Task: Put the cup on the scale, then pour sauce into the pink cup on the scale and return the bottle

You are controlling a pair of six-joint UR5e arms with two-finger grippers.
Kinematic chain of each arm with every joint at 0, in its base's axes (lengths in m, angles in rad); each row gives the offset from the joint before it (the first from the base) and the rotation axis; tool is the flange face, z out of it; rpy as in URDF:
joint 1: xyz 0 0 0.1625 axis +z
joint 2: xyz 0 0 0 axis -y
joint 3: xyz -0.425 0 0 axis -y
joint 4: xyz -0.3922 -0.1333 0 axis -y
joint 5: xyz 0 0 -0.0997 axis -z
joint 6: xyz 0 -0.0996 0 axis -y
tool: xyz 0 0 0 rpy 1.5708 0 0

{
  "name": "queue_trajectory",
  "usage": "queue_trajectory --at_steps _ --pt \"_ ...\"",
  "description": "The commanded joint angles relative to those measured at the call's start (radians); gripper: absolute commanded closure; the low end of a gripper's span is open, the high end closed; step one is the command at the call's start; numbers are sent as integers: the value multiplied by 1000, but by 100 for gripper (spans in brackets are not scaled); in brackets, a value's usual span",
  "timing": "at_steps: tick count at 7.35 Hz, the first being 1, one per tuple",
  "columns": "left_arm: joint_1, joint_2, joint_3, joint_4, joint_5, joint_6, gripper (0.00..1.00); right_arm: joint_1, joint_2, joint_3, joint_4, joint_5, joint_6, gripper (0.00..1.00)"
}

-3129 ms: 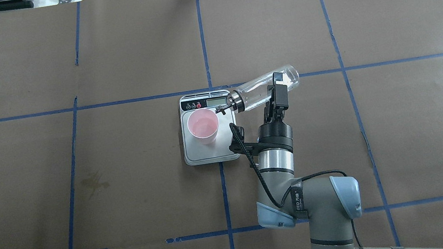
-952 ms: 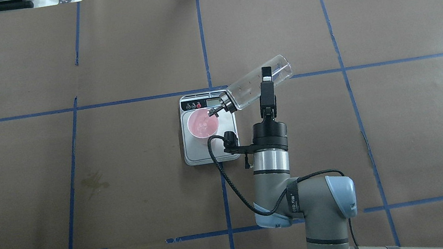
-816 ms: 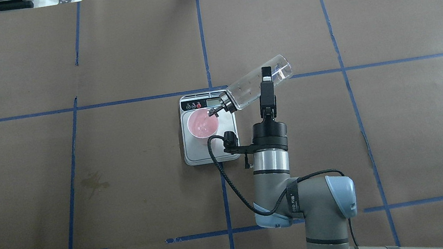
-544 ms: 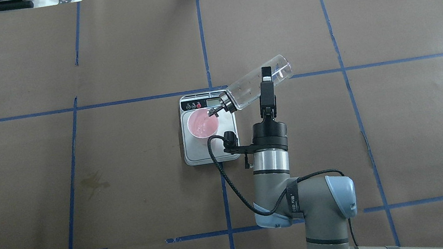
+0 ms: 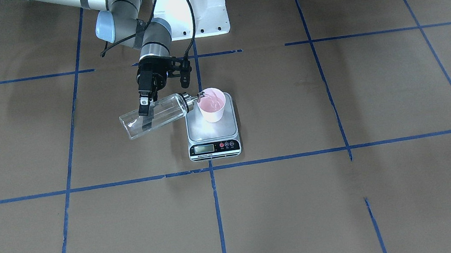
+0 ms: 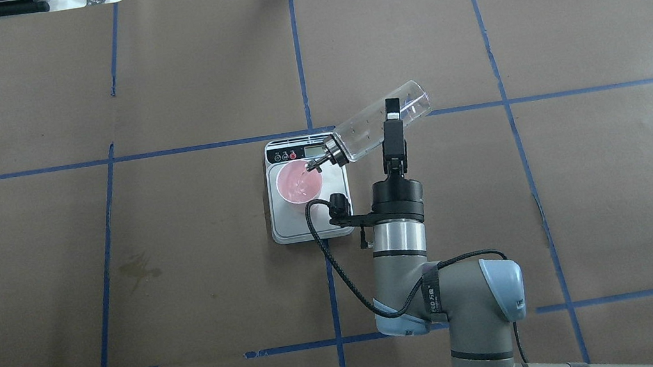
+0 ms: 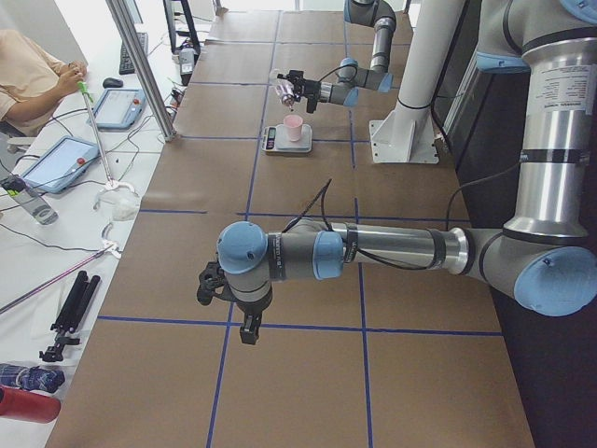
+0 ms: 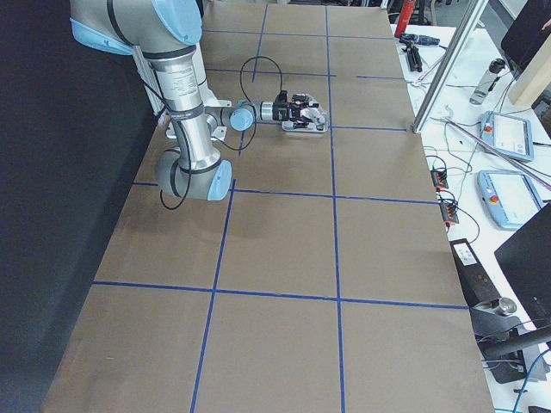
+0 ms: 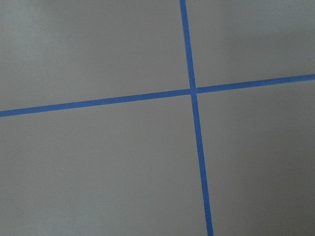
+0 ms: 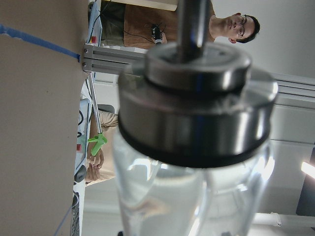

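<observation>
Two grippers: right gripper (image 6: 391, 122) clamps the clear glass bottle (image 6: 361, 134); left gripper (image 7: 244, 329), empty; whether open or closed, we cannot tell.
Cup: small pink cup (image 6: 298, 182) on steel-grey scale (image 6: 307, 228), frame centre.
Pour: we should tilt gently, stream centred in the cup.

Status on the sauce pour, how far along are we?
Done: cup stands on the scale. In hand: right gripper holds the bottle tilted, spout over the cup's rim, so the pour looks under way. Still to do: tilt the bottle upright and set it on the table.
</observation>
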Motion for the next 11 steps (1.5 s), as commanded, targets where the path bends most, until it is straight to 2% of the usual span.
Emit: queue_trajectory --at_steps 1,8,11 --pt "0 0 0 0 0 0 0 0 1 0 0 0 0 100" --pt "0 0 -3 -2 0 0 0 2 2 9 21 8 14 100" --pt "0 0 -6 -2 0 0 0 6 -4 9 382 144 15 100"
